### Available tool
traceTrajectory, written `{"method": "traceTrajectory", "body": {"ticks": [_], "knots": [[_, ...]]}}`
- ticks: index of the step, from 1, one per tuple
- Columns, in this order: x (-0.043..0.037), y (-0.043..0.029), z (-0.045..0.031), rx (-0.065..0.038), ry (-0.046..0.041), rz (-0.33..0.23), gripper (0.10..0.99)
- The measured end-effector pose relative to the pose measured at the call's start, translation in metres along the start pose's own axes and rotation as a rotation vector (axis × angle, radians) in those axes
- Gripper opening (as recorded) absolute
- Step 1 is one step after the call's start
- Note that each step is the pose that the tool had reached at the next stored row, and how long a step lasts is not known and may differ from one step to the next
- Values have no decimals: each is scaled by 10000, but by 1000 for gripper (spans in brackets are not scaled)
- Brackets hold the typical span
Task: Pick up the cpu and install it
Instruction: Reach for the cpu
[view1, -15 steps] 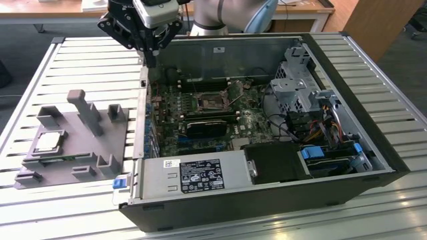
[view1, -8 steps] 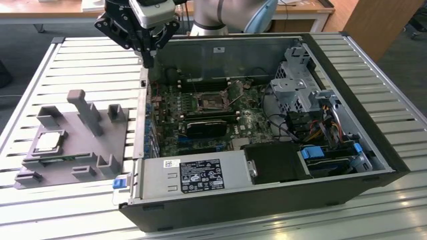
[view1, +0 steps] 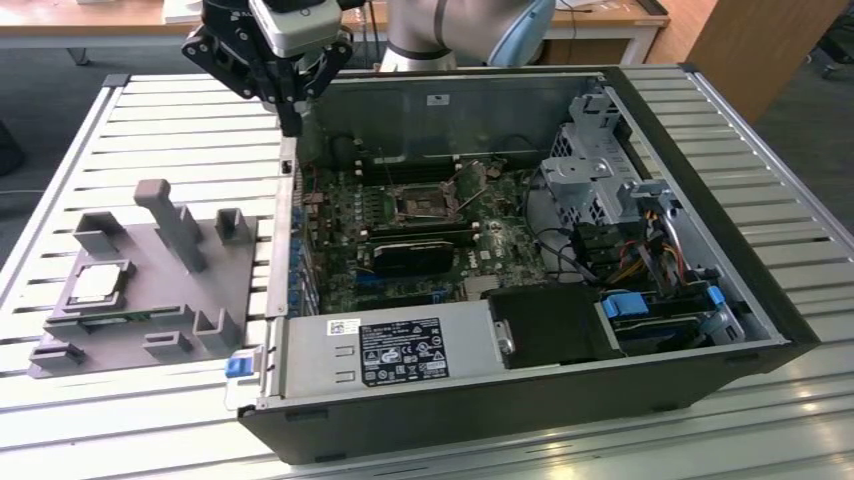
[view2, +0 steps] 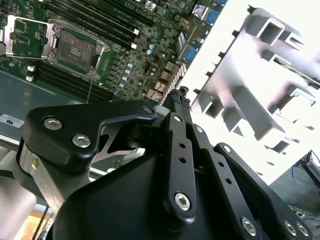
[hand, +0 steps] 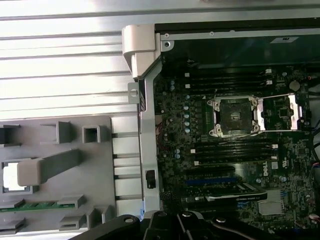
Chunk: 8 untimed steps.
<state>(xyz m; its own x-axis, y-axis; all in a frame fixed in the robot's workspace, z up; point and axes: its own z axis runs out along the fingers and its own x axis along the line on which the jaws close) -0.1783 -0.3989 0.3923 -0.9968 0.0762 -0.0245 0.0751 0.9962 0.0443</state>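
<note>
The gripper (view1: 288, 125) is hanging over the edge of the case (view1: 534, 410). Its fingers seem to be pressed together, holding nothing. The cpu (view1: 100, 283) is lying in the tray (view1: 230, 290), well apart. The socket (view1: 424, 203) is sitting open.

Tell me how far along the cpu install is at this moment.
Barely started. Done: the socket stands open and empty, its cover swung aside. In hand: the gripper hangs above the case wall, between the grey fixture tray and the motherboard, without the cpu. Left: the cpu lies in that tray, so pickup and seating remain.
</note>
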Motion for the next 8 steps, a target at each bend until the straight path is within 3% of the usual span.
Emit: {"method": "traceTrajectory", "body": {"ticks": [8], "knots": [[45,-3,-1,0,1,0,106]]}}
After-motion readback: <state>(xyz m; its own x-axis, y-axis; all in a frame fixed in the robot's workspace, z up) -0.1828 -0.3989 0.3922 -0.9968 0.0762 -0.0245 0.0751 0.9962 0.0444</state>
